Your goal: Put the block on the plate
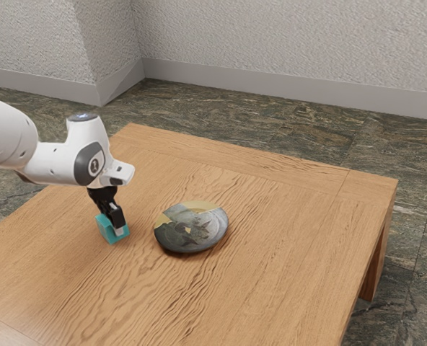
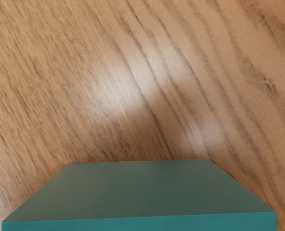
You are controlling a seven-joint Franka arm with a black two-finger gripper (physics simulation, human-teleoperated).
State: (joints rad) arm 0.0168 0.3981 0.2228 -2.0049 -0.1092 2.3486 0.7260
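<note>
The claw [image 1: 114, 225] is down at the block [image 1: 106, 230], just beside the plate [image 1: 192, 228] on the table [image 1: 285, 252], presumably for a short carry across. I cannot tell whether it grips; the block's far side is hidden, as is any slight gap beneath.

So the tabletop [image 1: 285, 238] looks like real wood, bold dark grain with a soft sheen. Block [image 2: 142, 190] is smooth, kinda matt plastic-looking, and the wall [image 1: 285, 43] behind has a rough, bumpy plaster-type finish.
</note>
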